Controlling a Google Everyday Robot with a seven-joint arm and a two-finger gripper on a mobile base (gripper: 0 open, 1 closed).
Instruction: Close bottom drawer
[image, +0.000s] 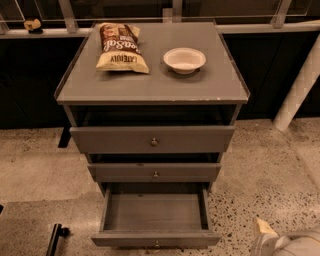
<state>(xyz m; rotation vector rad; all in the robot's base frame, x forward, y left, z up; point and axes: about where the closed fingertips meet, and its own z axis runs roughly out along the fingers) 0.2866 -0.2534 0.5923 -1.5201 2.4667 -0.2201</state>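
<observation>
The bottom drawer (155, 212) of the grey cabinet (150, 85) is pulled far out. Its plain grey box is empty. Its low front panel with a small round knob (157, 244) sits at the bottom edge of the view. The middle drawer (155, 172) and the top drawer (152, 140) stand slightly out. My gripper (263, 228) shows only as a pale tip on the white arm (290, 245) in the bottom right corner. It is to the right of the bottom drawer's front and does not touch it.
A bag of chips (120, 47) and a white bowl (184, 59) lie on the cabinet top. A white post (300, 85) leans at the right. A black object (55, 237) lies on the speckled floor at the lower left. A dark wall runs behind the cabinet.
</observation>
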